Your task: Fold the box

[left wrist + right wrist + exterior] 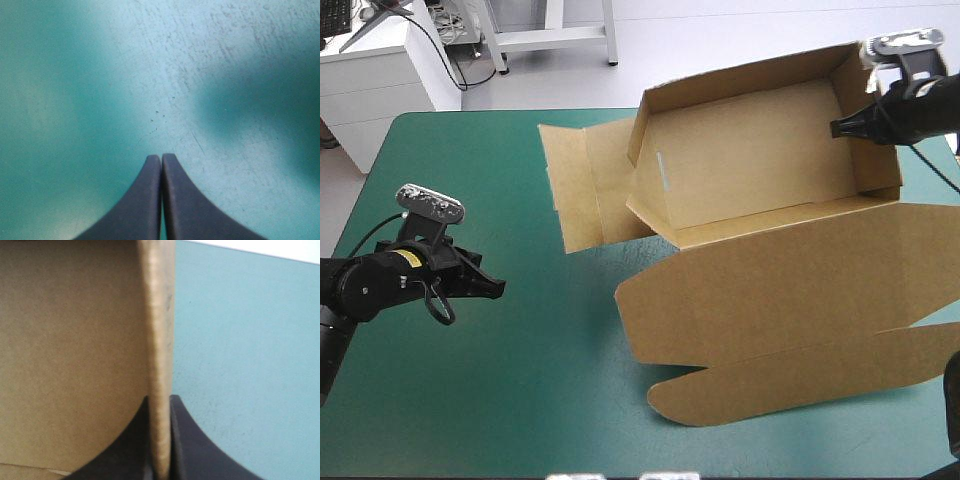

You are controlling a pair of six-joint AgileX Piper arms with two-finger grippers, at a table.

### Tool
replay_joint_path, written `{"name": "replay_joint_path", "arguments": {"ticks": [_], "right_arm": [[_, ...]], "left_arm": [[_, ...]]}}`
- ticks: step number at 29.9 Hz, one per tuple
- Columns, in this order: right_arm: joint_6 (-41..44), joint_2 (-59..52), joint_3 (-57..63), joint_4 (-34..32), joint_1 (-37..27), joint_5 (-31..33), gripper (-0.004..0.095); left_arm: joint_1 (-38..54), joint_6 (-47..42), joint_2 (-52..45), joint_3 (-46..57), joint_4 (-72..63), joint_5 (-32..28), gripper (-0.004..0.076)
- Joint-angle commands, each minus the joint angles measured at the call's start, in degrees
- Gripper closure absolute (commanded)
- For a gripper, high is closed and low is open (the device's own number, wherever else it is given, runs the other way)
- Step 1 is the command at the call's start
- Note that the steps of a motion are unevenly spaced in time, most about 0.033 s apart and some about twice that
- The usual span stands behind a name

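Between the fingers of the right claw (160, 399) stands an end wall of the brown box (750, 170), pinched tight. The left claw (161, 158) is closed on nothing, only bare surface (520, 400) under it, the box well apart. The board looks light and stiff; holding a wall's upper edge seems best.

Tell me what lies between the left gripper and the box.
Nothing: only bare teal-green cover separates the left gripper from the box, as the high view shows.
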Motion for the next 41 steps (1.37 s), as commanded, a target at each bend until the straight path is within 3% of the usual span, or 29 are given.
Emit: {"name": "replay_joint_path", "arguments": {"ticks": [1,8,13,21,23,34,37,41], "right_arm": [[-2.26,-5.62,-1.96,6.40,-4.71,0.20,0.0927],[-3.64,-8.59,-1.86,8.47,-7.81,0.20,0.0927],[-4.90,-9.31,-1.86,15.19,-7.81,0.30,0.0927],[-5.16,-9.31,-1.86,19.14,-7.81,0.30,0.0927],[-5.46,-9.31,-1.74,20.89,-7.81,0.30,0.0927],[-7.82,-9.59,5.53,25.13,-3.66,0.30,0.0927],[-8.57,-9.59,7.27,25.36,-1.67,0.30,0.0927],[-8.57,-9.59,8.54,25.29,0.36,0.20,0.0925]], "left_arm": [[-0.08,-0.38,-1.07,-1.58,-0.80,-2.53,0.0733],[0.37,-0.61,-0.56,-1.58,-1.38,-4.69,0.0722],[6.80,2.51,2.86,-1.58,-8.17,-5.59,0.0703],[25.79,32.52,11.40,0.71,-46.71,4.87,0.0706],[28.08,36.59,13.94,1.48,-52.47,7.46,0.0709],[28.82,42.83,23.62,1.61,-67.66,14.88,0.0704],[28.16,45.08,25.10,1.61,-71.33,17.69,0.0640],[25.96,49.03,25.38,1.61,-74.24,20.98,0.0421]]}}
